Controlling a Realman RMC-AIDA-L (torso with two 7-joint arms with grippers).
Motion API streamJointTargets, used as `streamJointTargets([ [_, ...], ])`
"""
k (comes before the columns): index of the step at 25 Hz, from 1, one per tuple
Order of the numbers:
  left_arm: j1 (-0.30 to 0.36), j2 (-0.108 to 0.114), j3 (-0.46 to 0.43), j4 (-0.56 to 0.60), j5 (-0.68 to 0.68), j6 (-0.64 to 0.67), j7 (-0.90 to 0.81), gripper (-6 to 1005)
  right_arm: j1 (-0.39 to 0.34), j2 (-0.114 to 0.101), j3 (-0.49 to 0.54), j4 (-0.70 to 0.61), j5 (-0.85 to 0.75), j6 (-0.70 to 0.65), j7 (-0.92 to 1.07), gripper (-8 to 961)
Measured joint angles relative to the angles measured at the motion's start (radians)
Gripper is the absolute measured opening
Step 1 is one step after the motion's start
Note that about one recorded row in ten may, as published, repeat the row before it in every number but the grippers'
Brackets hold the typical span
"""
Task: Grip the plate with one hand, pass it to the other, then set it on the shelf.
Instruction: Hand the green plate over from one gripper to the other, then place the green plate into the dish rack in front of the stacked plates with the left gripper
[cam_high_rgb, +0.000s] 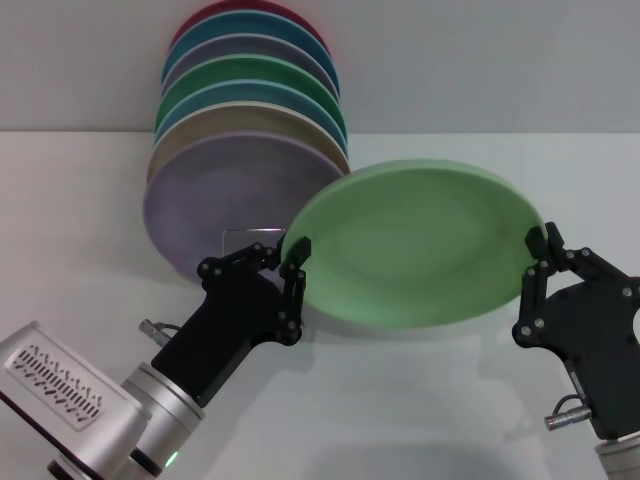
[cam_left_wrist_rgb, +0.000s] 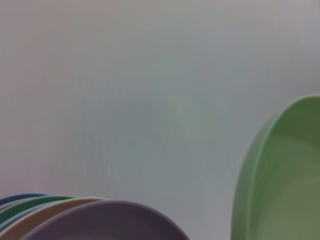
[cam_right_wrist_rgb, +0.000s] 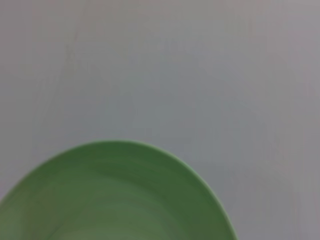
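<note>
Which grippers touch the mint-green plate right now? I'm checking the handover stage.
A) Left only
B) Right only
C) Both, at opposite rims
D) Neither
C: in the head view the left gripper pinches one rim of the plate while the right gripper clamps the opposite rim.

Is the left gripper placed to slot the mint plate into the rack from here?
Probably yes: left gripper grips the plate beside the rack, but right gripper also holds its far rim.
</note>
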Motion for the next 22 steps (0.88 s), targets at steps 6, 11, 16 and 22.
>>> streamJointTargets([
  [6,0.01,0.0,0.001,0.006,-0.003,0.032,0.0,78,0.0,0.0,-0.009,0.015,-0.009,-0.018,0.013,179],
  [11,0.021,0.0,0.0,0.011,-0.005,0.056,-0.001,65,0.002,-0.001,-0.037,0.089,-0.01,-0.113,0.126,208],
  [16,0.028,-0.001,-0.01,0.012,-0.007,0.075,-0.001,64,0.006,-0.003,-0.043,0.222,-0.02,-0.257,0.336,294],
  [22,0.051,0.004,-0.052,-0.006,-0.007,0.128,-0.006,73,0.004,-0.003,-0.038,0.324,-0.018,-0.336,0.447,293],
])
